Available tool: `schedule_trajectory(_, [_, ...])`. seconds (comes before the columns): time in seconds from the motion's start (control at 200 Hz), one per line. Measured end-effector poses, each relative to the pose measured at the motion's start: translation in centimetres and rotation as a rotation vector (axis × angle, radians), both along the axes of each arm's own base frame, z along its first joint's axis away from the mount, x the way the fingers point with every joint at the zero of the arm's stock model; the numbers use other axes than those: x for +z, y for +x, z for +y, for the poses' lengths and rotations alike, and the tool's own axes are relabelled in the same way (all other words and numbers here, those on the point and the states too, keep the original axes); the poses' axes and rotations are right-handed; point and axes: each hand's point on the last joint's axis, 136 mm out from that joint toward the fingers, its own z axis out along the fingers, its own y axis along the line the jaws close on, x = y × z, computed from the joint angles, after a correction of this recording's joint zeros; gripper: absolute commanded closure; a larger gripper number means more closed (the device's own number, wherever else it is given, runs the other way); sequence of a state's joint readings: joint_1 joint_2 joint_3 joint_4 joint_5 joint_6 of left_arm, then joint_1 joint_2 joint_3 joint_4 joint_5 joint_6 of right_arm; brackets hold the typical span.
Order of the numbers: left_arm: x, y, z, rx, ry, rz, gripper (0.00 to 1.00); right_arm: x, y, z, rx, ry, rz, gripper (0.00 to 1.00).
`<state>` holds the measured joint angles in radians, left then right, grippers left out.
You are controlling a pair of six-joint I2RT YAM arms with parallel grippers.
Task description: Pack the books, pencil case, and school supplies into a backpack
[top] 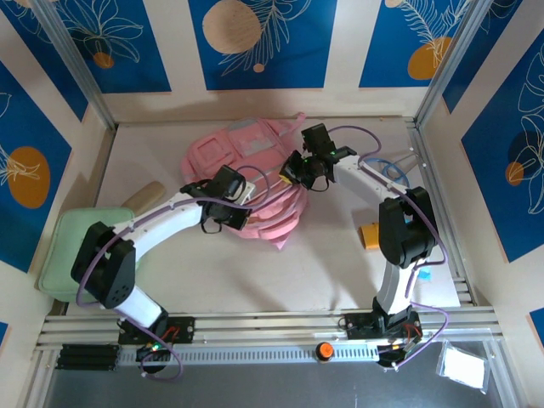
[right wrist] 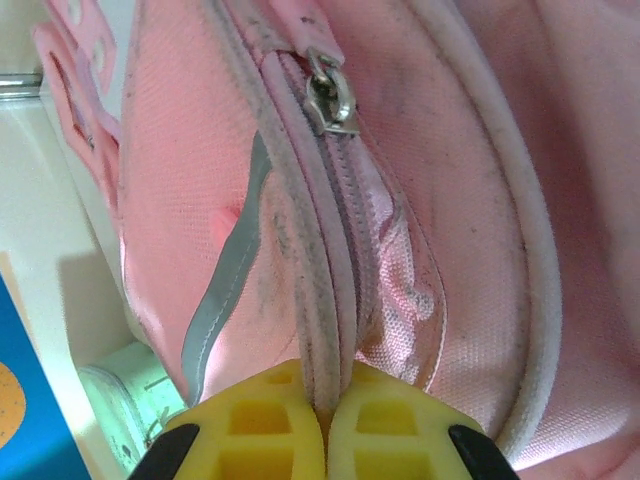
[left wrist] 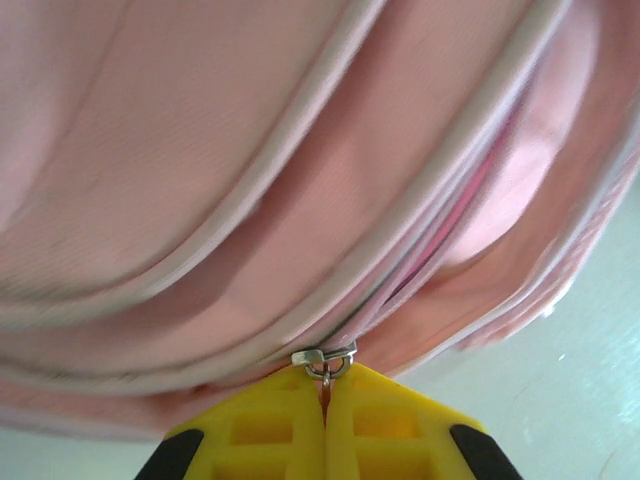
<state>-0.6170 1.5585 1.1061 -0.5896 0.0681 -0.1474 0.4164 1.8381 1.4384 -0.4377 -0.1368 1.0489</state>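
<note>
Backpack (top: 255, 183) is lying flat on the table (top: 323, 263), toward the back and middle, both arms reaching in over it.

Left gripper (top: 228, 211) is sitting at the pack's near-left side. On the left wrist camera its yellow pads (left wrist: 260, 425) are pressing flat together, gripper (left wrist: 325, 425) clamped on the metal zipper pull (left wrist: 324, 360); the pull's thin tab is disappearing between the pads. The zip line is running up and right from there, and it is gaping a little, showing deeper pink inside.

Right gripper (top: 303, 170) is working at the pack's right side. On the right wrist camera that gripper (right wrist: 325, 420) is squeezed narrow on a ridge of the pack's piping (right wrist: 322, 340), fabric bunching between the pads. A second zipper slider (right wrist: 332, 100) is hanging higher up the same seam, untouched. A grey strip (right wrist: 225, 300) is running down the panel beside it.

Pencil case (top: 144, 194) is lying at the table's left, well apart from the pack, near a pale green pad (top: 72, 246).

A small orange-yellow item (top: 370, 235) is lying beside the right arm; I cannot tell what it is.
</note>
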Motion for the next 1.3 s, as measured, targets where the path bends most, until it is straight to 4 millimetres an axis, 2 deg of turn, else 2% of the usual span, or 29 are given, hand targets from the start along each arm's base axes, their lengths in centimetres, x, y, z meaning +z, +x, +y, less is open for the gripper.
schedule_trajectory(0.125, [-0.4,-0.1,1.7,-0.004,0.068,0.021,1.0,-0.2,0.0,-0.5,0.001,-0.013,0.006,1.0])
schedule_trajectory(0.325, [-0.9,1.2,4.8,0.03,0.147,0.025,1.0,-0.3,0.0,-0.6,0.008,-0.025,-0.004,1.0])
schedule_trajectory(0.545, [-2.0,5.2,8.4,0.158,0.114,0.046,1.0,-0.2,0.1,-0.8,0.017,-0.03,-0.016,1.0])
schedule_trajectory(0.73, [-2.2,8.9,9.5,0.214,0.078,0.051,0.98,0.3,0.8,-0.5,0.022,-0.019,-0.054,1.0])
schedule_trajectory(0.885, [-2.2,11.2,9.8,0.228,0.079,0.028,0.85,0.8,1.4,-0.6,0.022,-0.012,-0.088,1.0])
schedule_trajectory(1.065, [-1.9,12.5,11.2,0.275,0.126,-0.022,0.55,1.4,1.3,-1.7,0.02,-0.022,-0.126,0.97])
schedule_trajectory(1.21, [-1.3,13.1,13.5,0.347,0.15,-0.067,0.35,1.1,1.1,-2.8,0.023,-0.041,-0.127,0.93])
schedule_trajectory(1.3, [-0.8,12.9,15.2,0.421,0.129,-0.09,0.24,0.9,1.0,-2.9,0.03,-0.048,-0.127,0.85])
